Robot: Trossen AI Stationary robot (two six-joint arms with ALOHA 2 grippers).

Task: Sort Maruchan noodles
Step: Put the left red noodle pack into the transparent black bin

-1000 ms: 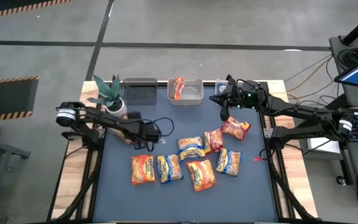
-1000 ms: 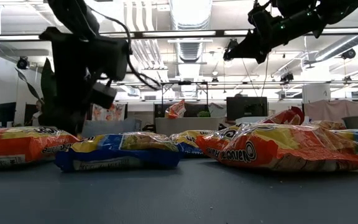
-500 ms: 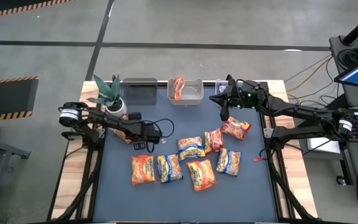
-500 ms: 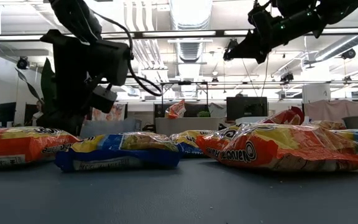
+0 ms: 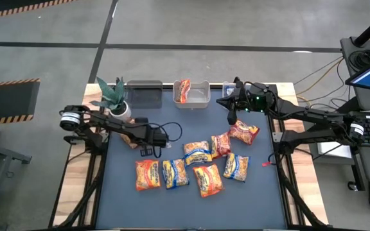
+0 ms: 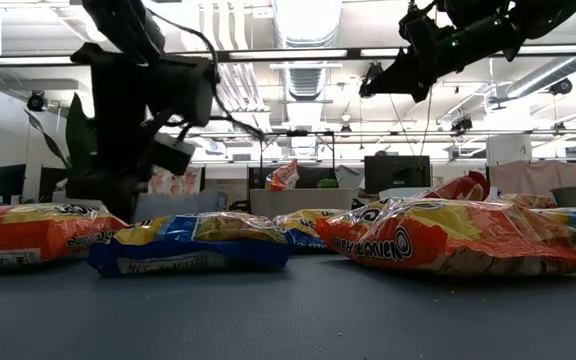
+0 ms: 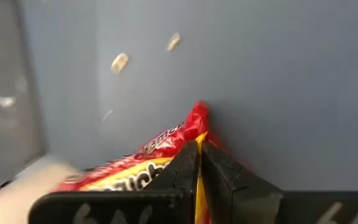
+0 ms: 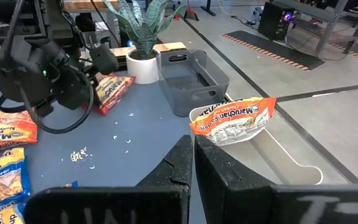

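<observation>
Several Maruchan noodle packets lie flat in a cluster mid-table: orange, blue-and-yellow and dark red. One more dark red packet lies apart at the table's left, beside the plant pot. My left gripper stands over it, slanting down, shut on it. My right gripper hangs shut and empty high above the table's far right, also seen in the low view. An orange packet leans inside the clear bin. My left gripper pinches the dark red packet's crimped end between its two fingers, close to one corner. The fingers come from above, slanting down. The packet's body rests on the table.
At the far left stands a potted plant. Along the far edge sit a dark bin and the clear bin. Noodle crumbs are scattered on the blue mat. Bare mat lies along the near edge.
My left gripper has stayed over the dark red packet, tipped a little and drawn its fingers together on the packet's end. The packet has kept its place on the table.
</observation>
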